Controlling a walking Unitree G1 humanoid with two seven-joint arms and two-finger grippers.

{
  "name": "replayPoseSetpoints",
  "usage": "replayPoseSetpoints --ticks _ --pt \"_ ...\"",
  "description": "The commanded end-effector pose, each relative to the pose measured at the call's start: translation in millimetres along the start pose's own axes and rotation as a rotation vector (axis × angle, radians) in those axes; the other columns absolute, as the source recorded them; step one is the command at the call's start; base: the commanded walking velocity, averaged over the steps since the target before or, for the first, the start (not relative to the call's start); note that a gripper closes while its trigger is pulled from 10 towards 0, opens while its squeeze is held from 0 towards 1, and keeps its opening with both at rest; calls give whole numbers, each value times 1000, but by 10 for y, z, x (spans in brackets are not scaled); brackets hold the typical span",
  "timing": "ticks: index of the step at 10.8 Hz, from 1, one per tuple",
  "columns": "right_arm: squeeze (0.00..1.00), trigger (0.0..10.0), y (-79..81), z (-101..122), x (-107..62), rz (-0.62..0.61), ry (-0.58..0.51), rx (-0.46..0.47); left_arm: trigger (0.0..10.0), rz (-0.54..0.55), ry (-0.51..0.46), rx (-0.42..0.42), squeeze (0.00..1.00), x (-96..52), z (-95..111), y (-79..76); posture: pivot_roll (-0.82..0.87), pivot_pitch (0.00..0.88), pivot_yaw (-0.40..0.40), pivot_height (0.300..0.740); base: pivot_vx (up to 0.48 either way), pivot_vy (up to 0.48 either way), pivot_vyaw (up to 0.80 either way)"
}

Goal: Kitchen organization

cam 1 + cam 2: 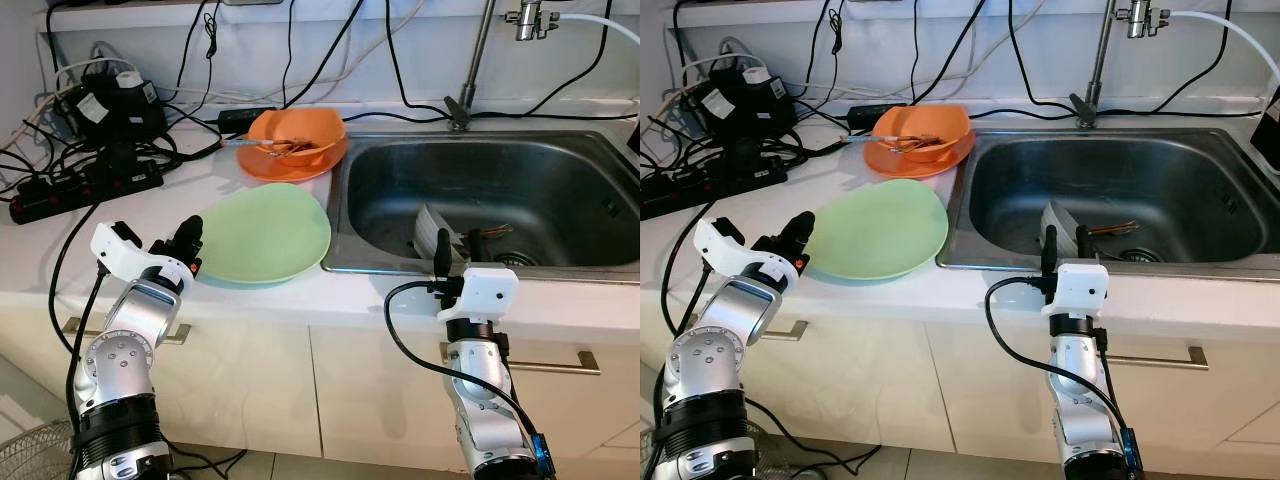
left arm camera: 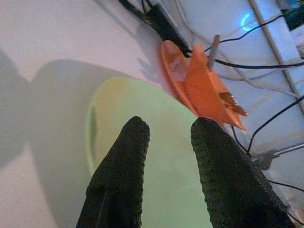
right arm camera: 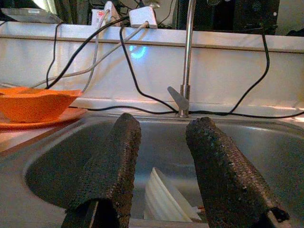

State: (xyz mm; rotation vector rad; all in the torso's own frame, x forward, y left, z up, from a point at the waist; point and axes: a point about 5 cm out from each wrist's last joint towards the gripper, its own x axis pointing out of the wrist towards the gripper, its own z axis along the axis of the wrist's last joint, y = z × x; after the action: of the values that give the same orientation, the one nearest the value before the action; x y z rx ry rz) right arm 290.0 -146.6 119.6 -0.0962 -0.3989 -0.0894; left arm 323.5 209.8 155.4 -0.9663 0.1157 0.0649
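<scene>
A pale green plate [image 1: 262,232] lies on the white counter next to the sink [image 1: 580,170]. Behind it an orange bowl [image 1: 297,133] holding utensils sits on an orange plate [image 1: 330,158]. My left gripper [image 1: 185,240] hovers open at the green plate's left rim, with nothing between its fingers [image 2: 128,161]. My right gripper [image 1: 1064,245] stands open above the sink's front edge, pointing into the basin. White dishes [image 1: 437,228] lean in the sink bottom, with thin sticks near the drain. In the right wrist view the white dishes [image 3: 164,197] show between the fingers [image 3: 114,161].
A black power strip [image 1: 85,188], adapters and many cables crowd the counter's back left. The faucet [image 1: 478,60] rises behind the sink. Cabinet doors with brass handles [image 1: 560,362] are below the counter. A fan grille [image 1: 30,455] stands on the floor at lower left.
</scene>
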Motion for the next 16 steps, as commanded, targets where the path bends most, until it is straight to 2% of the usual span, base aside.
replayPoseSetpoints --ticks 1,3,5,8,10,13,14,15,16 --pt "0 10000 21 -42 -17 9 23 -1 10000 19 4 5 0 -8 23 6 36 0 108 740 0 0 0" --pt "0 10000 34 -50 -8 9 27 0 10000 61 82 9 0 18 -186 86 31 2 111 740 0 0 0" --pt "0 10000 36 -43 -3 5 26 2 10000 70 135 -12 0 50 -338 100 24 9 112 740 0 0 0" --pt "0 10000 11 -37 4 -6 23 -3 10000 21 221 -38 0 171 -578 -77 13 10 114 740 0 0 0" --pt "0 10000 5 -30 12 -8 21 -5 10000 -7 241 -64 0 193 -678 -176 11 10 111 740 0 0 0" --pt "0 10000 8 -31 15 -4 22 -5 10000 6 234 -58 0 154 -715 -127 16 14 106 740 0 0 0" --pt "0 10000 17 -31 21 -1 22 -4 5373 17 216 -52 0 148 -696 -107 20 15 103 740 0 0 0" --pt "0 10000 21 -29 29 2 21 -3 8196 3 198 -42 0 133 -662 -129 21 14 101 740 0 0 0" --pt "0 10000 20 -28 32 2 20 -4 10000 -20 177 -36 0 115 -631 -167 22 15 102 740 0 0 0"
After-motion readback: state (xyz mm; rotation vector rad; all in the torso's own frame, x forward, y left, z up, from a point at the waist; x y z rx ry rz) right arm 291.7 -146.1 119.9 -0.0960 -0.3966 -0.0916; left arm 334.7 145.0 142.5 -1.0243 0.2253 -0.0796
